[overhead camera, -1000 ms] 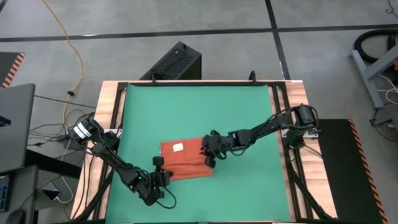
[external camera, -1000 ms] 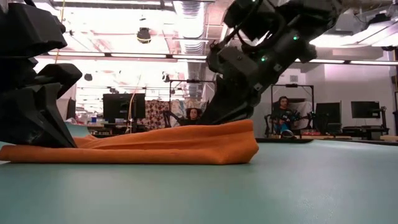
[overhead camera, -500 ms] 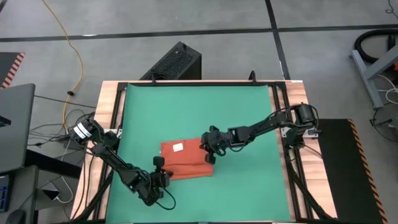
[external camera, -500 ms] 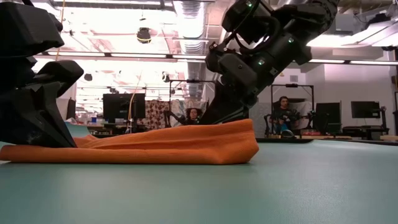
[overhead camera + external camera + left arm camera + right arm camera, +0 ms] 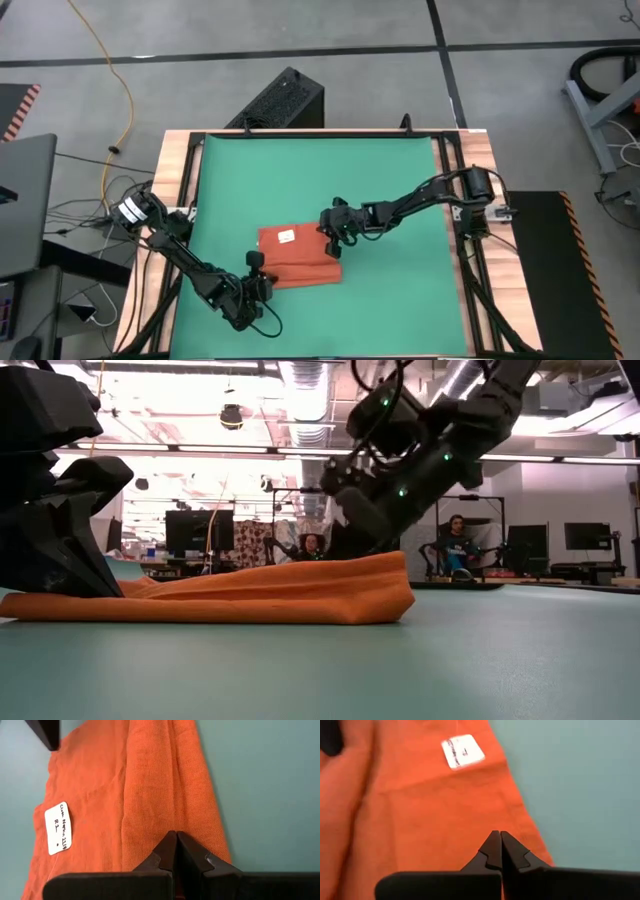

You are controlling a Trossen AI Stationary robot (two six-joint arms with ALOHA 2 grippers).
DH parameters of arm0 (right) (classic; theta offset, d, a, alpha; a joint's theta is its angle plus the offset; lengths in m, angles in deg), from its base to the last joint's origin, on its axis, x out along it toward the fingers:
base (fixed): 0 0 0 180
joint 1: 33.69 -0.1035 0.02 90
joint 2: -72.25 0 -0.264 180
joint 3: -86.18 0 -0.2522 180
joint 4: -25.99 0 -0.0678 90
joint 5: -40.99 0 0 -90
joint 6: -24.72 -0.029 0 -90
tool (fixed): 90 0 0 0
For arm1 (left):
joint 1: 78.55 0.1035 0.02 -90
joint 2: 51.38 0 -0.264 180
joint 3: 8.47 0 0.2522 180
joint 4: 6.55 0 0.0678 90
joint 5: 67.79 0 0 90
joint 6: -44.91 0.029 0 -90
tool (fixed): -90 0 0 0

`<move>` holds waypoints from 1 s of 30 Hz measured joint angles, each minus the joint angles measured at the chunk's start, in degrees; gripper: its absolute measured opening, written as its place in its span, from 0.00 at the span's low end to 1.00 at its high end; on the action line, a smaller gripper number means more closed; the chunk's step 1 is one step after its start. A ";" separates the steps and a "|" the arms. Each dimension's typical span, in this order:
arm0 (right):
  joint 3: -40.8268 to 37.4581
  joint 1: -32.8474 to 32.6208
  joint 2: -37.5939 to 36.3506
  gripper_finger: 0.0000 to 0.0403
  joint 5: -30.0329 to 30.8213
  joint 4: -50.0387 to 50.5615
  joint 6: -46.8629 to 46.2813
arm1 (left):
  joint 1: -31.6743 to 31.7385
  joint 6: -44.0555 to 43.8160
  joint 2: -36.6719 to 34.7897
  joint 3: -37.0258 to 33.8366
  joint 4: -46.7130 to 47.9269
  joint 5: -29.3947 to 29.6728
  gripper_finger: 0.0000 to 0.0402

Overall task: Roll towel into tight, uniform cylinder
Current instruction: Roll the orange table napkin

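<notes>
The orange-red towel (image 5: 298, 258) lies on the green mat (image 5: 320, 180) near the front middle. It is folded into a flat band, with its thicker fold along the near side (image 5: 300, 600) and its white tag (image 5: 286, 237) facing up. My left gripper (image 5: 256, 264) is shut at the towel's left end, and it also shows in the low view (image 5: 60, 575). My right gripper (image 5: 334, 238) is shut over the towel's far right corner (image 5: 520, 825). In the low view its tips are hidden behind the fold. My left gripper presses its shut fingertips (image 5: 172, 842) down on the towel's left end (image 5: 150, 827), slanting down from the table's left near side. The towel lies flat on the mat under them. Whether any cloth is pinched between the fingers cannot be told. My right gripper is shut just over the towel near its far right corner (image 5: 485, 820), and I cannot tell whether it touches the cloth.
The mat reaches to the wooden table frame (image 5: 180, 190) on all sides, with bare mat far of and right of the towel. A black box (image 5: 283, 100) stands beyond the far edge. People sit at desks (image 5: 455, 545) in the room behind.
My right gripper has moved along the towel's right end from its near part toward the far edge and has shut. The towel has kept its shape and place.
</notes>
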 joint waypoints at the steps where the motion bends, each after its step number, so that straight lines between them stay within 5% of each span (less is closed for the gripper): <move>1: 0.04 -0.06 0.25 0.02 0.12 -0.79 0.00 | 0.00 0.00 0.00 0.00 0.03 0.03 0.00; 17: 0.16 -2.60 3.44 0.02 6.26 11.65 -8.01 | 0.11 6.43 0.07 3.41 0.22 0.36 0.00; 30: 0.00 -8.41 3.56 0.02 11.90 16.14 -13.14 | 1.42 14.19 -0.52 4.80 0.81 12.55 0.00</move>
